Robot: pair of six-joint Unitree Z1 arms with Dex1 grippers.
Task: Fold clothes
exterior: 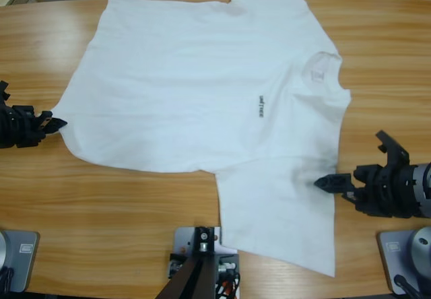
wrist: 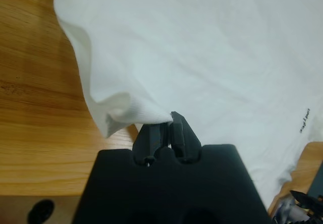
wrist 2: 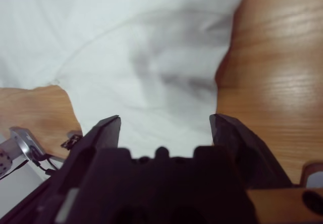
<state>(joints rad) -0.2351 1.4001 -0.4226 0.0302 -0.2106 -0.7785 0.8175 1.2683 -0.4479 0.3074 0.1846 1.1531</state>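
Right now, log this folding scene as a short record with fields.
garment: white T-shirt, spread flat, neck toward the right arm
surface: wooden table
left gripper: fingers shut on the shirt's hem, which is bunched and lifted
right gripper: fingers open, over the sleeve edge, not yet gripping
logo: small dark chest print

A small dark logo (exterior: 260, 108) printed on the chest of the white T-shirt (exterior: 188, 90), just below its ribbed neck, appears to read "unitree"; the letters are too small to confirm.
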